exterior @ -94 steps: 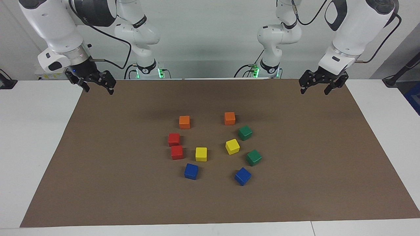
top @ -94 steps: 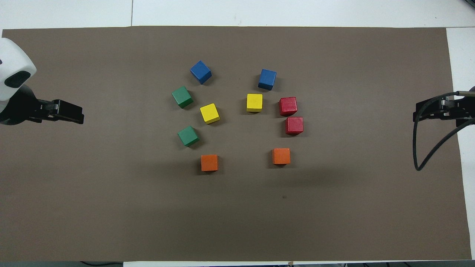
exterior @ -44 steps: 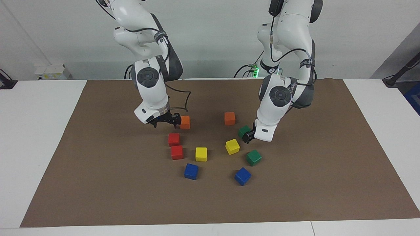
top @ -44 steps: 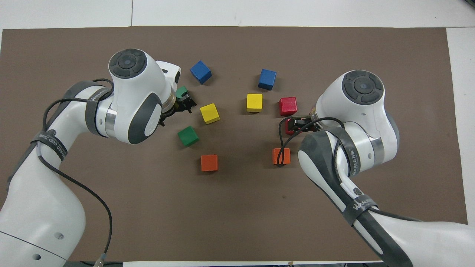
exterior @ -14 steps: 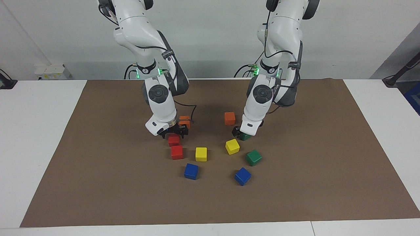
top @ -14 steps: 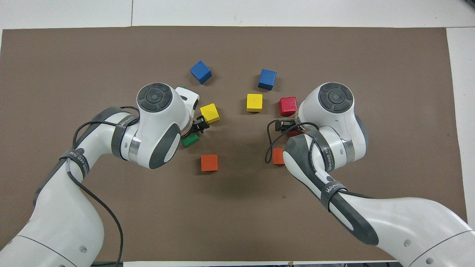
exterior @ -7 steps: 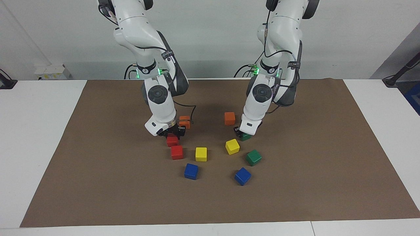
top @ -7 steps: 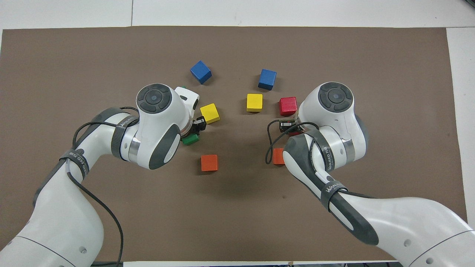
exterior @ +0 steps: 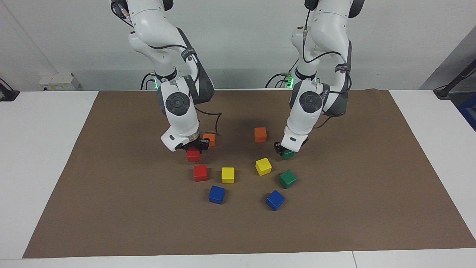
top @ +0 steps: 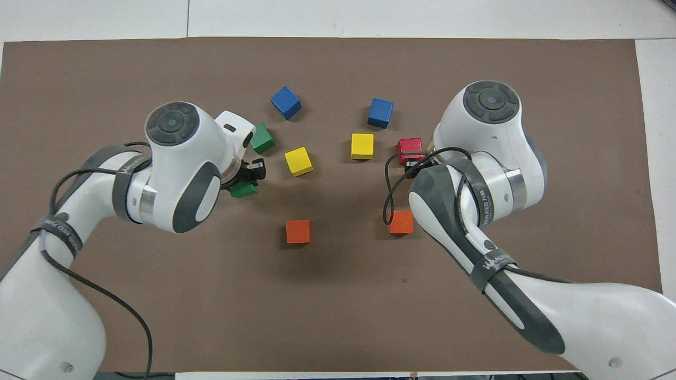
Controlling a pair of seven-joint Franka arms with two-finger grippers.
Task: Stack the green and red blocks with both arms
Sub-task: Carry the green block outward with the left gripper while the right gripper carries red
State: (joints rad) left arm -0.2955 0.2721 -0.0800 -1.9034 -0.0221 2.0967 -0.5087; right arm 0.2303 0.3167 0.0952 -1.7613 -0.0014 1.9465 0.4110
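Observation:
My right gripper [exterior: 193,148] is shut on a red block [exterior: 193,155] and holds it low over the brown mat, over the spot beside the second red block [exterior: 200,172]. In the overhead view the held red block is hidden under my right wrist; the second red block [top: 410,149] shows. My left gripper [exterior: 284,150] is shut on a green block [exterior: 287,153], low over the mat. It also shows in the overhead view [top: 244,190] under the left gripper [top: 249,179]. The second green block [exterior: 287,178] lies on the mat, farther from the robots.
Two orange cubes [exterior: 260,134] [exterior: 211,139] lie nearer to the robots. Two yellow cubes [exterior: 228,175] [exterior: 263,166] sit between the red and green blocks. Two blue cubes [exterior: 216,194] [exterior: 275,200] lie farthest. The brown mat [exterior: 111,193] covers the white table.
Both grippers came in from the mat's ends, went down and closed on a block each. In the last half second both blocks rose; the green one shifted toward the left arm's end.

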